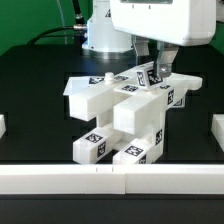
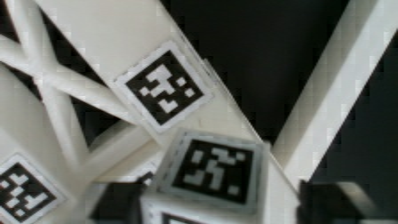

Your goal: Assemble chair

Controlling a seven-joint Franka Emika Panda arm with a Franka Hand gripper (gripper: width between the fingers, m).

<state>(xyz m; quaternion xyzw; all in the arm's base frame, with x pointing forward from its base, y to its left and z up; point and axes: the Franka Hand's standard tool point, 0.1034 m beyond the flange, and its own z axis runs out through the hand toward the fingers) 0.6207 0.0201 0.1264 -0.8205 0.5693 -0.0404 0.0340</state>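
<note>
Partly assembled chair at mid-desk, inside a white border rail. Pincer spread astride a tagged bar on the chair's far side, toward the exterior view's right. Fingers flank the bar, and the cross-braced plate lies beyond it.

I saw bare table open at the exterior view's left and right of the chair, while a white rail barred the near edge.
</note>
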